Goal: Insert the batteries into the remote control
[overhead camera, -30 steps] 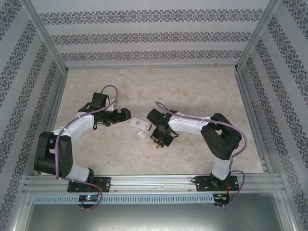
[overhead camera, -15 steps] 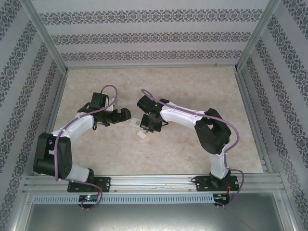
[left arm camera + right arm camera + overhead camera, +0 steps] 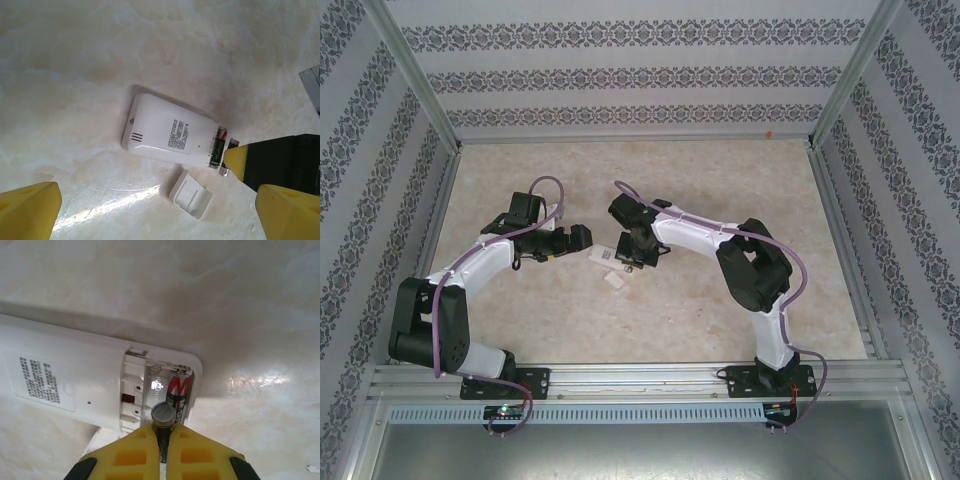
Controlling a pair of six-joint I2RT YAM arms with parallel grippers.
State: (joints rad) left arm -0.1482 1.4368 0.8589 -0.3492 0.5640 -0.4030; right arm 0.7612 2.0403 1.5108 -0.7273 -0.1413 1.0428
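The loose cover [image 3: 193,195] lies closest to the near edge of the desk [image 3: 620,330]. It is a small white ribbed lid, flat on the marbled surface and just apart from the open end of the remote control [image 3: 167,131].

The remote lies just beyond it, about midway between the near and far edges and a little toward the left edge. It rests back-up: a white rounded slab with a printed label in the middle. One end has three short slots and a small hole, and at the other end the battery bay [image 3: 137,390] is uncovered.

In the bay's outer slot sits the seated battery [image 3: 178,388], a slim cylinder in black and red with pale lettering, lying along the slot.

The right claw [image 3: 163,440] hangs over this open end, its yellow fingers pressed together on the held battery [image 3: 163,414]. That one turns a round grey end cap to the wrist camera, with a dark body and a coppery ring between the pads. Its lower end is hidden, so I cannot tell whether it touches the bay.

The left claw [image 3: 157,202] hangs just off the remote's closed end, toward the left edge. Its yellow fingers [image 3: 30,210] are spread wide with nothing between them.
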